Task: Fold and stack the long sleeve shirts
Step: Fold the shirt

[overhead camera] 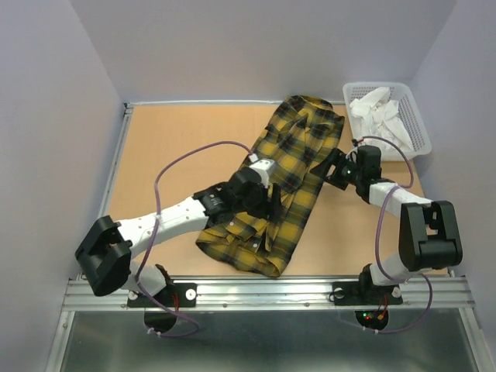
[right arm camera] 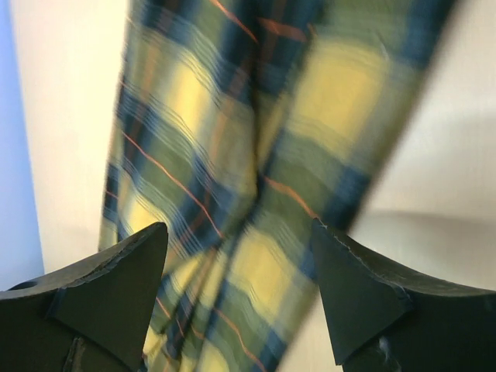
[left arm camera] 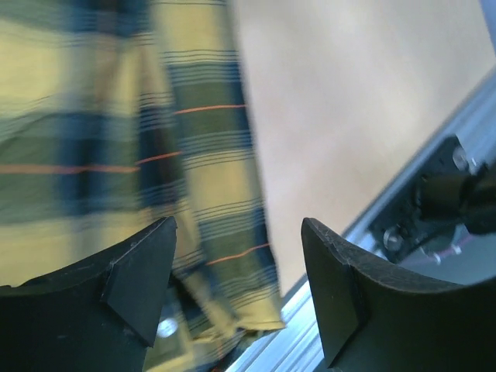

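One long sleeve shirt (overhead camera: 298, 155), yellow and dark plaid, lies in a long diagonal band from the far middle of the table to the near edge. My left gripper (overhead camera: 271, 211) hovers over its near half, jaws open. In the left wrist view the left gripper (left arm camera: 236, 267) shows blurred plaid cloth (left arm camera: 209, 178) below the gap, with nothing pinched. My right gripper (overhead camera: 332, 167) stands at the shirt's right edge, also open. Seen from the right wrist, the right gripper (right arm camera: 240, 271) has plaid folds (right arm camera: 232, 155) lying beneath its spread fingers.
A white basket (overhead camera: 422, 128) holding white cloth stands at the far right corner. The brown table top (overhead camera: 178, 147) shows bare to the left of the shirt. A metal rail (overhead camera: 263, 291) runs along the near edge, and the rail (left arm camera: 283, 344) lies just past the shirt's hem.
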Controlling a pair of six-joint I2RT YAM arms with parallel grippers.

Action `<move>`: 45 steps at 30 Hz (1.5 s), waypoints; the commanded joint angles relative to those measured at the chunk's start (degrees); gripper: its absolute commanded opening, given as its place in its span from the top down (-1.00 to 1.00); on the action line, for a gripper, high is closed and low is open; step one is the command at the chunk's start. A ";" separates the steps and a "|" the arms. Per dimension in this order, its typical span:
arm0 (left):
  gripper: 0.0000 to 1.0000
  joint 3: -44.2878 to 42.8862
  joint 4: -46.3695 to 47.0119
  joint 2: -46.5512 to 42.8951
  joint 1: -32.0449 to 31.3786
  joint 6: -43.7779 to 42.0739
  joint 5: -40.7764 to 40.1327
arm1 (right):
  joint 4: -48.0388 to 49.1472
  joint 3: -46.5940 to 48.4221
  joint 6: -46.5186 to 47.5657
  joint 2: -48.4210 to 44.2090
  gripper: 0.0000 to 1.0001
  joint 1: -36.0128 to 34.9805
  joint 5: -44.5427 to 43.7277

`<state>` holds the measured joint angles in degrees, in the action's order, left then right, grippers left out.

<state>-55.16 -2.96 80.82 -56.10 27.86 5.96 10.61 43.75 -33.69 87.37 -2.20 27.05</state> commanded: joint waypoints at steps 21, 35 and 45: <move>-0.57 15.87 -21.21 -7.08 39.75 -0.08 -2.27 | -37.24 -10.79 -42.22 -18.83 -0.43 -45.42 -33.20; -0.39 15.78 -21.83 0.13 39.92 -3.42 5.29 | -39.88 -4.02 -51.12 -5.82 -0.23 -57.74 -33.99; 0.12 15.69 -21.38 3.03 39.92 -4.74 7.84 | -40.85 -8.06 -55.78 -10.11 0.46 -57.92 -36.19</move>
<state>-41.28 -22.90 81.62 -16.01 24.45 12.08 -26.83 37.65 -86.87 79.02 -59.44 -5.65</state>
